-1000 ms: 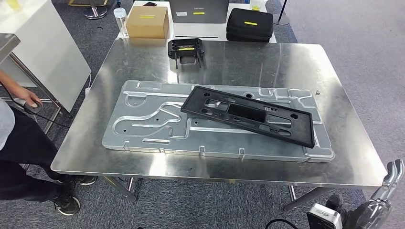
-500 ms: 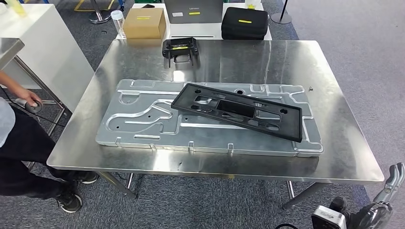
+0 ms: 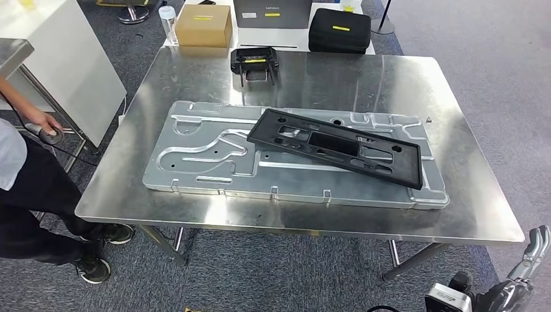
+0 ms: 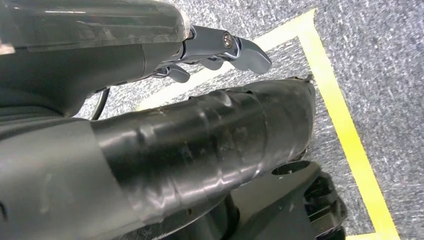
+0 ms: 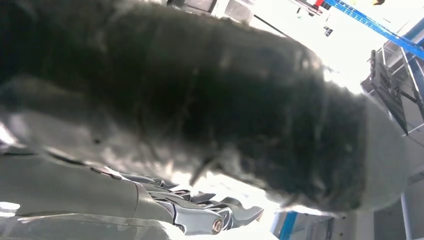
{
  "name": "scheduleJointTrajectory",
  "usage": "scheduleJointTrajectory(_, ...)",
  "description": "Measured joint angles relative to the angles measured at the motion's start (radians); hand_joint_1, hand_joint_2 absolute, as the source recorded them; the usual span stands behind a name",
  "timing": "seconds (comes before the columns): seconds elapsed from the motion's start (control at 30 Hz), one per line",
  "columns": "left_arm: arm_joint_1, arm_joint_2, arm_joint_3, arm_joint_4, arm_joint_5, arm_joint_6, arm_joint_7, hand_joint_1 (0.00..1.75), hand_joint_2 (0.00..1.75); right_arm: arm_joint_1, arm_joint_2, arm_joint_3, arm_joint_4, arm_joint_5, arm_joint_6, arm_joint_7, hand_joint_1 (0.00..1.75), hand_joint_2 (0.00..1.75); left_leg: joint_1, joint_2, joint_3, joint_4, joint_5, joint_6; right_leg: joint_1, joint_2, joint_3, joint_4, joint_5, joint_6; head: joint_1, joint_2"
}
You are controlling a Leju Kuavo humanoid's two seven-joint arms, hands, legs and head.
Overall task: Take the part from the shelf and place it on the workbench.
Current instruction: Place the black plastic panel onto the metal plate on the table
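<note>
Our right hand is held pointing upward beside the near right corner of the workbench, holding nothing, with fingers that look loosely extended rather than curled; our left hand hangs over grey carpet marked with a yellow floor line, also holding nothing, its fingers a little bent and apart. On the workbench lies a large silver plate with raised channels, and the black part, a long frame with cut-outs, rests across the right half of that plate, skewed so that its right end points toward the near edge of the workbench. We judge the placing done, or nearly so, since the part lies on the bench and no hand touches it. What could go wrong from here comes mostly from our own body: the right hand is held close to the workbench corner, so a turn or step could knock the bench and jolt the part, which only sits loose on the ribbed plate. A person stands at the left side of the workbench, near enough that a swinging arm might reach them.
</note>
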Motion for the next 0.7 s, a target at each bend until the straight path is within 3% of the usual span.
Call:
scheduleJointTrajectory(0.07,0.0,0.0,0.0,0.0,0.0,0.0,0.0,0.0,0.0,0.0,0.0,0.0,0.0,-0.001,0.0,-0.001,0.0,0.0,-0.002,-0.001,-0.006,0.011,0.0,-0.004,0.003,0.0,0.072,-0.134,0.053,-0.007,0.0,0.0)
scheduleJointTrajectory(0.1,-0.001,-0.001,0.0,0.0,0.0,0.0,0.0,0.0,0.0,0.001,0.0,0.0,-0.001,-0.002,0.0,-0.002,0.0,0.0,-0.004,-0.001,-0.009,0.015,0.001,-0.008,0.005,0.0,0.094,-0.179,0.067,-0.011,0.0,0.0)
scheduleJointTrajectory(0.17,-0.001,-0.001,0.002,0.0,0.0,0.002,0.001,0.0,0.0,0.005,0.0,0.0,-0.002,-0.005,0.0,-0.003,0.0,0.0,-0.006,-0.001,-0.014,0.018,0.005,-0.021,0.011,0.001,0.098,-0.202,0.073,-0.019,0.0,0.0)
scheduleJointTrajectory(0.23,-0.001,0.0,0.004,0.0,0.0,0.004,0.002,0.0,0.0,0.008,0.0,0.0,-0.003,-0.009,0.0,-0.006,0.0,0.0,-0.005,-0.002,-0.017,0.02,0.005,-0.032,0.007,0.0,0.094,-0.207,0.085,-0.031,-0.001,0.0)
scheduleJointTrajectory(0.27,-0.001,0.0,0.006,0.0,0.0,0.004,0.003,0.0,0.0,0.009,0.0,0.0,-0.004,-0.013,0.0,-0.007,0.0,0.0,-0.004,-0.003,-0.025,0.038,-0.013,-0.038,0.004,-0.001,0.09,-0.211,0.092,-0.038,-0.001,0.0)
scheduleJointTrajectory(0.33,0.0,0.0,0.008,0.0,0.0,0.007,0.003,0.0,0.0,0.011,0.001,0.0,-0.005,-0.018,0.0,-0.01,0.0,0.0,0.0,-0.004,-0.059,0.128,-0.086,-0.047,0.0,-0.005,0.079,-0.215,0.105,-0.048,-0.002,0.0)
scheduleJointTrajectory(0.4,0.0,0.0,0.009,0.0,0.0,0.008,0.005,0.0,0.0,0.015,0.001,0.0,-0.005,-0.02,0.0,-0.012,0.0,0.0,0.004,-0.003,-0.098,0.248,-0.156,-0.055,0.001,-0.008,0.063,-0.212,0.115,-0.049,-0.003,0.0)
scheduleJointTrajectory(0.43,0.0,0.0,0.009,0.0,0.0,0.008,0.006,0.0,0.0,0.016,0.001,0.0,-0.005,-0.02,0.0,-0.013,0.0,0.0,0.005,-0.003,-0.101,0.276,-0.166,-0.058,0.001,-0.008,0.054,-0.21,0.119,-0.047,-0.003,0.0)
scheduleJointTrajectory(0.47,0.001,0.0,0.009,0.0,0.0,0.008,0.006,0.0,0.0,0.017,0.001,0.0,-0.005,-0.02,0.0,-0.013,0.0,0.0,0.006,-0.003,-0.086,0.268,-0.159,-0.059,0.0,-0.008,0.047,-0.206,0.122,-0.045,-0.003,0.0)
scheduleJointTrajectory(0.5,0.0,0.0,0.009,0.0,0.0,0.008,0.006,0.0,0.0,0.017,0.002,0.0,-0.005,-0.02,0.0,-0.013,0.0,0.0,0.007,-0.003,-0.051,0.222,-0.136,-0.059,-0.001,-0.008,0.04,-0.202,0.125,-0.043,-0.003,0.0)
scheduleJointTrajectory(0.57,-0.001,0.001,0.009,0.0,0.0,0.009,0.006,0.0,0.0,0.018,0.002,0.0,-0.006,-0.021,0.0,-0.014,0.0,0.0,0.006,-0.004,0.034,0.084,-0.091,-0.053,-0.001,-0.008,0.031,-0.192,0.13,-0.035,-0.003,0.0)
scheduleJointTrajectory(0.6,-0.002,0.001,0.009,0.0,0.0,0.009,0.007,0.0,0.0,0.019,0.002,0.0,-0.006,-0.022,0.0,-0.015,0.0,0.0,0.004,-0.005,0.06,0.036,-0.078,-0.049,0.0,-0.008,0.028,-0.189,0.133,-0.03,-0.003,0.0)
scheduleJointTrajectory(0.7,-0.001,0.001,0.01,0.0,0.0,0.01,0.009,0.0,0.0,0.021,0.003,0.0,-0.008,-0.027,0.0,-0.019,0.0,0.0,-0.002,-0.007,0.065,0.006,-0.065,-0.03,0.002,-0.008,0.024,-0.191,0.147,-0.008,-0.002,0.0)
